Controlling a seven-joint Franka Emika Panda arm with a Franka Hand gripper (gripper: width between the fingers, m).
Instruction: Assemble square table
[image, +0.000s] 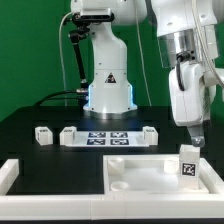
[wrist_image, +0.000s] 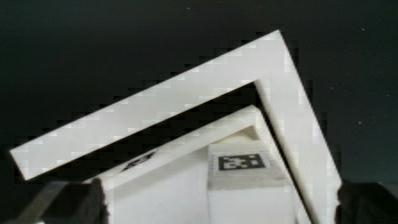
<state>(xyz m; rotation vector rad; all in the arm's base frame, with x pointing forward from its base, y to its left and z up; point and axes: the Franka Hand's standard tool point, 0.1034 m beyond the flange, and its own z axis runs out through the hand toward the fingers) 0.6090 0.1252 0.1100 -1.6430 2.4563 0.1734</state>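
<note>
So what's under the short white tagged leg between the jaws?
The large white square plastic slab: the short white tagged leg stands over it near a corner. The leg hides any socket beneath, so seating cannot be seen.

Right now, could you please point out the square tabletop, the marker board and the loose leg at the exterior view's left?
Square tabletop (image: 160, 176): exterior view, bare top face beside the sockets.
Marker board (image: 108, 137): exterior view, middle of the strip.
Loose leg (image: 42, 135): exterior view, its white body.
</note>
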